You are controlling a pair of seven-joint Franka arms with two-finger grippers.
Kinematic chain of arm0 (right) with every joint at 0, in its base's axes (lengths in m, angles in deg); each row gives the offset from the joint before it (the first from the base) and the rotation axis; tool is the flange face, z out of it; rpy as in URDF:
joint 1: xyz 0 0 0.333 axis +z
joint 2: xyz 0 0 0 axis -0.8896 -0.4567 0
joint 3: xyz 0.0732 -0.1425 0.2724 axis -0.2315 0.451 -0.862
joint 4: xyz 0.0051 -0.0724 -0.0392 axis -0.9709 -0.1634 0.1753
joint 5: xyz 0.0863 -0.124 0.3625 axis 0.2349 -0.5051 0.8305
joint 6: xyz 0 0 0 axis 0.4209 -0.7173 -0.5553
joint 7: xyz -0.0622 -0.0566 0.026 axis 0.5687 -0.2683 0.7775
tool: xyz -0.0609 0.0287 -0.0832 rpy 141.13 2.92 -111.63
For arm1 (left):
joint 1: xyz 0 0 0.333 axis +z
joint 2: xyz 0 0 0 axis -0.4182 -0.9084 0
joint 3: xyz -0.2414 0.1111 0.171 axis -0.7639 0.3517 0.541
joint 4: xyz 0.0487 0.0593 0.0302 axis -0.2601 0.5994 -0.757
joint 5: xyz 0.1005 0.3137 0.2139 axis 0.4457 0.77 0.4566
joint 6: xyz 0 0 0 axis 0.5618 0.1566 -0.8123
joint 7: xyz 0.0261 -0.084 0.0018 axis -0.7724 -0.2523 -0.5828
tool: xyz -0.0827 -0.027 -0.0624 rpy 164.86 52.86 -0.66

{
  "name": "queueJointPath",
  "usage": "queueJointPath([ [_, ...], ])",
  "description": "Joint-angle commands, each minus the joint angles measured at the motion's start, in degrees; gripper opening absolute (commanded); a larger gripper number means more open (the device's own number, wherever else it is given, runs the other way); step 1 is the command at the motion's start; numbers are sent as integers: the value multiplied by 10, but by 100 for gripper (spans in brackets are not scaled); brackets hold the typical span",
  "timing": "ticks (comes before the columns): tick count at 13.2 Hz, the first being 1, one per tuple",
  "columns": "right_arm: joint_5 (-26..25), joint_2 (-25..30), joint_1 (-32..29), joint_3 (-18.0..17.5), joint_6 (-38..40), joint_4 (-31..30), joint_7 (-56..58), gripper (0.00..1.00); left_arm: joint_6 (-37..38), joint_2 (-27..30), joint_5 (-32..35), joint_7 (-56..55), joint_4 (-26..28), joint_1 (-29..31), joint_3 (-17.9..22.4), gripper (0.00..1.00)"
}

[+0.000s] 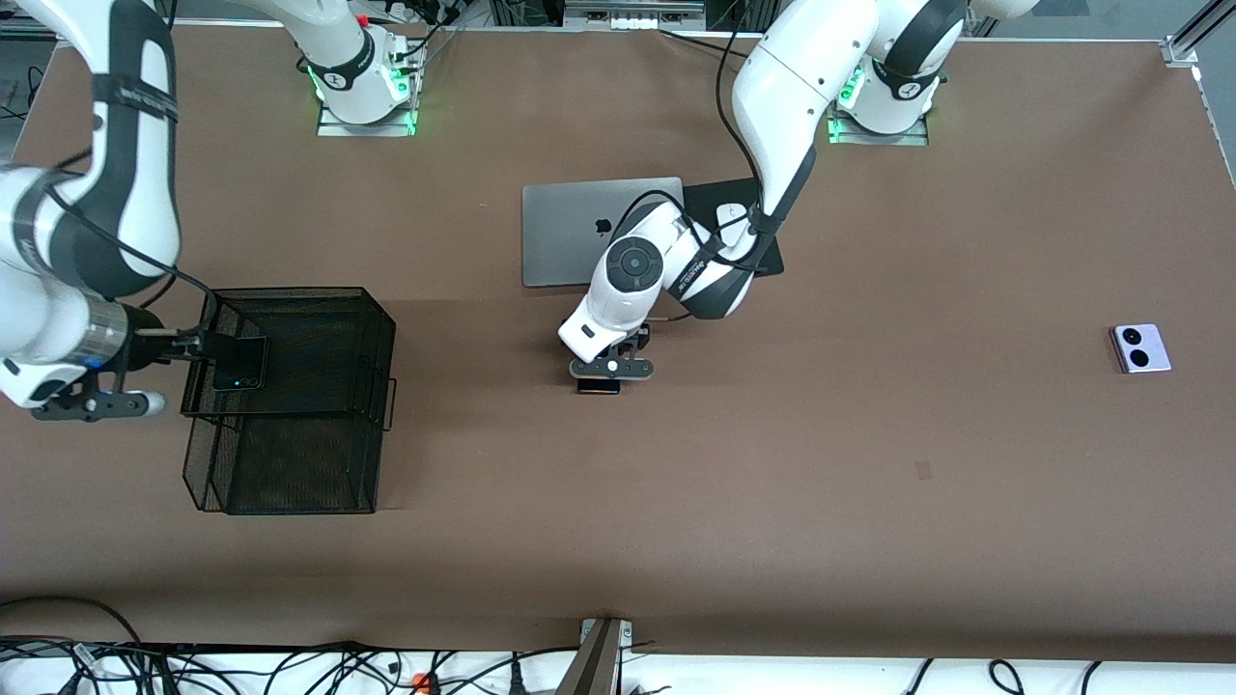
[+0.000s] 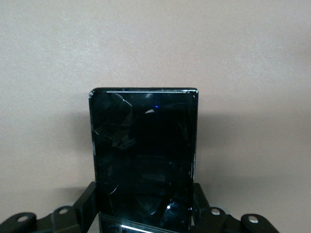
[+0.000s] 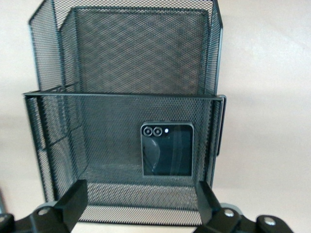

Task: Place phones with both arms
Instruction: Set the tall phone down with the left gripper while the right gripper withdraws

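Observation:
A small black flip phone [image 1: 239, 364] lies inside the black mesh basket [image 1: 381, 319], in the compartment farther from the front camera. The right wrist view shows this flip phone [image 3: 167, 149] through the open top of the basket [image 3: 121, 63]. My right gripper [image 1: 193, 344] stands open at the basket's wall toward the right arm's end, its fingers [image 3: 73, 196] apart with nothing between them. At the table's middle, my left gripper [image 1: 606, 372] is shut on the long slim black phone [image 1: 599, 386], low at the table. The slab [image 2: 143, 150] sticks out between its fingers [image 2: 87, 199]. A lavender-white phone [image 1: 1140, 348] lies toward the left arm's end.
A closed grey laptop [image 1: 570, 232] lies farther from the front camera than my left gripper. Beside it a white mouse [image 1: 731, 214] sits on a black pad [image 1: 710, 193], partly under the left arm. Bare brown table stretches between the basket and the lavender phone.

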Motion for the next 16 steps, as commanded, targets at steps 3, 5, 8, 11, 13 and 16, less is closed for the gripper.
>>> queueJointPath([
  [3,-14,34,5,3,30,13,-16,100,7,6,-7,3,-15,-13,11,100],
  [5,-24,47,6,-1,43,13,-43,100,42,32,-7,3,-14,-4,18,100],
  [8,-46,62,12,-17,45,14,-63,100,177,108,-4,8,-14,34,49,100],
  [11,-54,71,15,-50,45,14,-110,100,322,171,9,38,-14,109,62,100],
  [13,-73,76,15,-104,44,24,-164,100,381,198,18,89,-16,177,61,100],
  [16,-92,67,15,-210,35,44,-305,100,447,219,114,148,-11,231,61,100],
])
